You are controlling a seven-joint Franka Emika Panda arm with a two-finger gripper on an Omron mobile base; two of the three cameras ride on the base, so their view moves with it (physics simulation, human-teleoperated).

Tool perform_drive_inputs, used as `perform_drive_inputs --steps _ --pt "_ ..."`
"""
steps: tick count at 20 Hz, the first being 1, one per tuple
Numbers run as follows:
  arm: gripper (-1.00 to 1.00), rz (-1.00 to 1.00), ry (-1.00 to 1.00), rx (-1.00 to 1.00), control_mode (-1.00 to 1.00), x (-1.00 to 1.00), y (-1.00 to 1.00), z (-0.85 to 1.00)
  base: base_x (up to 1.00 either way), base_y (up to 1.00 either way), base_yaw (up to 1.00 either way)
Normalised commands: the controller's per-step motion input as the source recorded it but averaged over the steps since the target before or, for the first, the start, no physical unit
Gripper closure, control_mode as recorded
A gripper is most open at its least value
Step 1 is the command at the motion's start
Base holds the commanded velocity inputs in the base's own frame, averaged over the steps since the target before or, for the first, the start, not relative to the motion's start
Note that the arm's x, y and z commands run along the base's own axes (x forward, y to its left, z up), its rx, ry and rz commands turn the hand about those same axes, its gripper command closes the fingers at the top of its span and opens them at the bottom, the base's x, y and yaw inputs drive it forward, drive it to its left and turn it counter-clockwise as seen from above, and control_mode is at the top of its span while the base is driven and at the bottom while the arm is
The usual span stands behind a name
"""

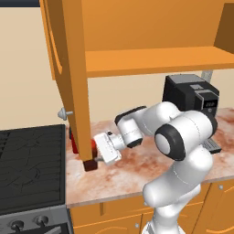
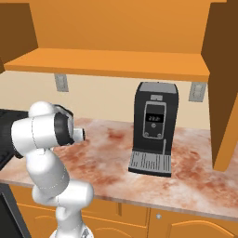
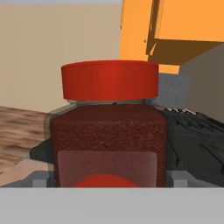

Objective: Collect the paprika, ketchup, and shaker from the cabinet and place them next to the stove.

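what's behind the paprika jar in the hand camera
Behind the paprika lie the stove's dark grates, beige wall and the orange cabinet. The jar covers whatever sits directly behind it.

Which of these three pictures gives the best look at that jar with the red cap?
The hand view: the paprika sits upright right in front of the camera, red cap, dark contents and label all clear. In the left base view it is just a sliver of red behind the cabinet door, at the gripper. The right base view adds nothing about it.
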Motion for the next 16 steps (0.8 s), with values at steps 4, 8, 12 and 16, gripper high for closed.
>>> perform_drive_inputs --steps 4,8,12,16 --pt "1.00 0.00 0.00 0.00 -1.00 0.00 0.30 -0.11 0.00 0.00 0.00" --pt "1.00 0.00 0.00 0.00 -1.00 0.00 0.26 -0.04 0.00 0.00 0.00" --pt "1.00 0.00 0.00 0.00 -1.00 -0.07 0.11 -0.17 0.00 0.00 0.00" --pt "1.00 0.00 0.00 0.00 -1.00 -0.25 0.00 -0.23 0.00 0.00 0.00"
